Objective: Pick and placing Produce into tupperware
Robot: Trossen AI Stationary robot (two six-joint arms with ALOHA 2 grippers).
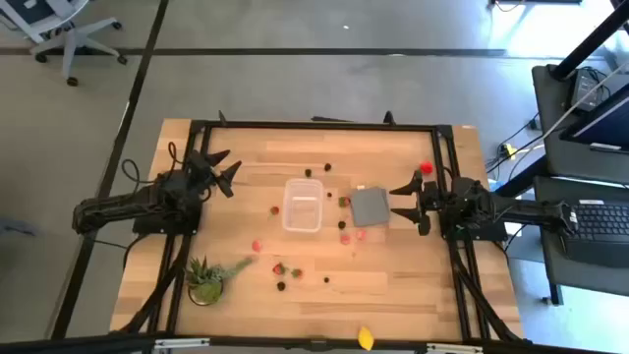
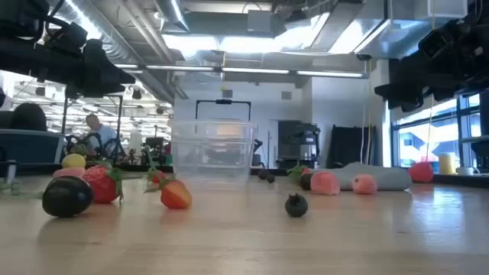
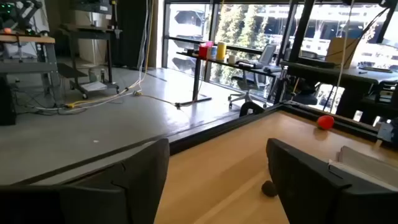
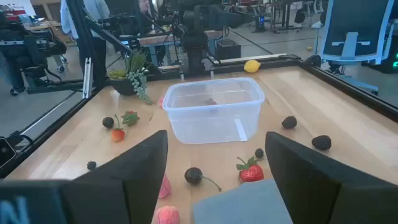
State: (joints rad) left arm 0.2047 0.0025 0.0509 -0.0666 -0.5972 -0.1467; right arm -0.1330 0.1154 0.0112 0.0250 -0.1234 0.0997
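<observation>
Left gripper (image 1: 228,172): I see it hovering at the table's left side, fingers spread, nothing between them; it points toward the far edge, away from the tub.
Right gripper (image 1: 405,202): waits at the right side beside the grey square (image 1: 371,206), fingers spread and empty, facing the tub.
Tub (image 1: 303,205): stands upright mid-table, between my two arms; I judge it empty, though its clear walls make that hard to confirm.
Produce: all still scattered on the wood. A red piece (image 1: 426,168) lies near the far right corner, a strawberry (image 4: 251,170) and a dark cherry (image 4: 193,175) sit just left of the grey square, more berries (image 1: 280,267) lie toward the near edge, and a lemon (image 1: 366,338) sits at the very front rim.
Plant (image 1: 207,280): near the left front, not mine to move.
Progress: I judge nothing placed yet; the first pick is ahead.
Risk, pieces: they are tiny and rounded, so a slightly off-centre pinch could squirt one away, perhaps off the table edge.
Risk, tub: it looks light; a finger clipping its rim on the drop could shove or tip it.
Risk, square: reaching low from the right, I could drag it into the berries beside it.
Risk, lemon: at the edge, a nudge would lose it.
</observation>
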